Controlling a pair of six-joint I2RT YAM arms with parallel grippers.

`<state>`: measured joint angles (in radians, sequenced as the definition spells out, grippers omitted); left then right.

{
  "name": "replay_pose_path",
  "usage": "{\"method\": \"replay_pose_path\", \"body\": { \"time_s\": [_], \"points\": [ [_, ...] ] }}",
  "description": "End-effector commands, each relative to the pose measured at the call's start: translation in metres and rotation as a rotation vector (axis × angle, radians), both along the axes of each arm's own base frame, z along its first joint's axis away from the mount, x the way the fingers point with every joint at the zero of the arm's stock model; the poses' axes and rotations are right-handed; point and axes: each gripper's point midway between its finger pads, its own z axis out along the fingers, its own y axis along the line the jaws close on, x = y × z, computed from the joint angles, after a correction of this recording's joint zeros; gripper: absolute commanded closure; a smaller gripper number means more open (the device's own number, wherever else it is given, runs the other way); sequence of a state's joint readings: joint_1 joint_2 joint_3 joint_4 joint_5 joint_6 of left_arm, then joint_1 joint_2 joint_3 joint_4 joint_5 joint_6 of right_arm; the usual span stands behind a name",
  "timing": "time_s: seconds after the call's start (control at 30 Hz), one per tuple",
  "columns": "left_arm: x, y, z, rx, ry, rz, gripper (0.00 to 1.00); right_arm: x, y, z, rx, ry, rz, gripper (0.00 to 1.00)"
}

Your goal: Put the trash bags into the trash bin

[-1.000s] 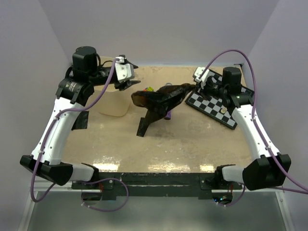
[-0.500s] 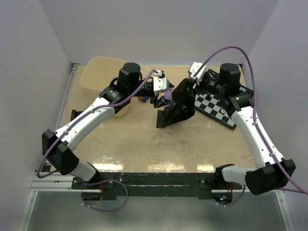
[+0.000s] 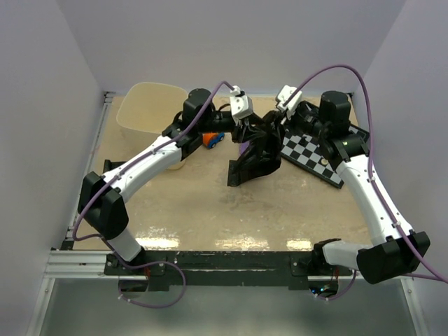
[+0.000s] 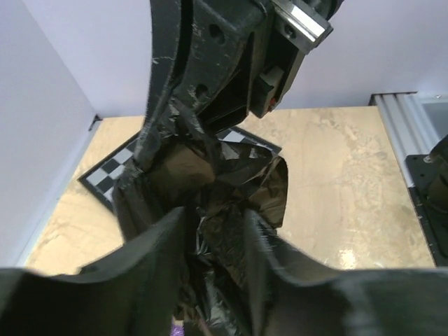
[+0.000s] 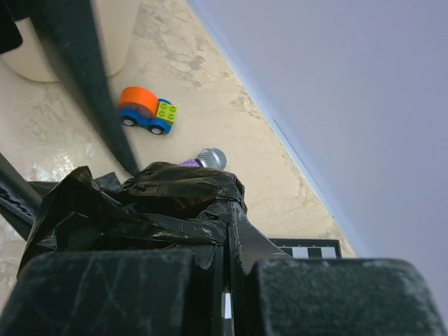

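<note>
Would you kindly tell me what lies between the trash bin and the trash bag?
In the top view, a small orange-and-blue toy car sits on the table between the trash bin and the trash bag, beside the left arm.

Pale lilac walls [image 3: 231, 42] on three sides, sandy beige tabletop [image 3: 210, 210], soft glare along its near edge

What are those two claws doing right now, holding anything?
Left gripper: open, fingers on either side of the trash bag.
Right gripper: closed, holding the trash bag.
</note>
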<state>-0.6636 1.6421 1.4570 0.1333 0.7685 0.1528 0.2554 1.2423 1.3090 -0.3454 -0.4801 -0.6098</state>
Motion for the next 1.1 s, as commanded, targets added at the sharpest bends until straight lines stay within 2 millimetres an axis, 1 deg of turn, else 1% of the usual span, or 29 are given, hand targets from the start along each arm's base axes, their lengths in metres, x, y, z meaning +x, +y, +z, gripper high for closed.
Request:
{"method": "replay_pose_path", "body": {
  "time_s": [0.0,0.03,0.07,0.13,0.2,0.27,0.37,0.47,0.5,0.53,0.57,0.63,0.67,0.73,0.77,0.8,0.83,0.9,0.97,1.07],
  "points": [
    [-0.015,-0.013,0.021,-0.052,0.016,-0.122,0.64,0.014,-0.01,0.031,0.065,-0.081,-0.107,1.0],
    [-0.016,-0.015,0.017,-0.04,0.022,-0.136,0.71,0.016,-0.012,0.031,0.071,-0.082,-0.122,1.0],
    [-0.018,-0.015,0.012,-0.023,0.036,-0.151,0.84,0.018,-0.012,0.032,0.077,-0.084,-0.131,1.0],
    [-0.02,-0.014,0.004,0.006,0.054,-0.163,1.0,0.021,-0.014,0.034,0.09,-0.089,-0.146,1.0],
    [-0.025,-0.01,0.005,0.022,0.044,-0.174,1.0,0.026,-0.02,0.034,0.081,-0.097,-0.175,1.0],
    [-0.036,-0.003,0.004,0.06,0.052,-0.206,1.0,0.027,-0.023,0.032,0.051,-0.107,-0.184,1.0],
    [-0.053,0.007,0.009,0.103,0.051,-0.264,1.0,0.029,-0.032,0.028,-0.01,-0.134,-0.21,1.0],
    [-0.07,0.015,0.013,0.137,0.095,-0.321,1.0,0.028,-0.036,0.024,-0.045,-0.152,-0.21,1.0],
    [-0.071,0.019,0.013,0.155,0.127,-0.316,0.93,0.026,-0.037,0.024,-0.061,-0.162,-0.204,1.0],
    [-0.069,0.024,0.018,0.16,0.135,-0.308,0.76,0.022,-0.035,0.026,-0.062,-0.172,-0.189,1.0],
    [-0.066,0.03,0.019,0.167,0.145,-0.3,0.67,0.02,-0.035,0.024,-0.069,-0.173,-0.179,1.0],
    [-0.056,0.044,0.024,0.175,0.152,-0.264,0.54,0.013,-0.035,0.024,-0.089,-0.195,-0.159,1.0],
    [-0.05,0.053,0.026,0.175,0.145,-0.238,0.5,0.005,-0.036,0.026,-0.094,-0.229,-0.146,1.0],
    [-0.037,0.07,0.023,0.175,0.146,-0.183,0.45,-0.012,-0.034,0.033,-0.113,-0.314,-0.096,1.0],
    [-0.032,0.078,0.024,0.17,0.137,-0.155,0.44,-0.022,-0.032,0.036,-0.123,-0.364,-0.065,1.0],
    [-0.025,0.082,0.021,0.172,0.123,-0.121,0.44,-0.031,-0.03,0.04,-0.128,-0.415,-0.039,1.0],
    [-0.02,0.083,0.016,0.178,0.122,-0.082,0.44,-0.04,-0.03,0.045,-0.126,-0.466,-0.028,1.0],
    [-0.018,0.083,0.019,0.13,0.15,-0.054,0.43,-0.053,-0.03,0.048,-0.148,-0.547,-0.002,1.0],
    [-0.011,0.079,0.019,0.085,0.148,-0.016,0.43,-0.064,-0.03,0.056,-0.175,-0.627,0.021,1.0],
    [0.008,0.069,-0.003,0.096,0.151,0.078,0.45,-0.083,-0.025,0.069,-0.204,-0.737,0.079,1.0]
  ]
}}
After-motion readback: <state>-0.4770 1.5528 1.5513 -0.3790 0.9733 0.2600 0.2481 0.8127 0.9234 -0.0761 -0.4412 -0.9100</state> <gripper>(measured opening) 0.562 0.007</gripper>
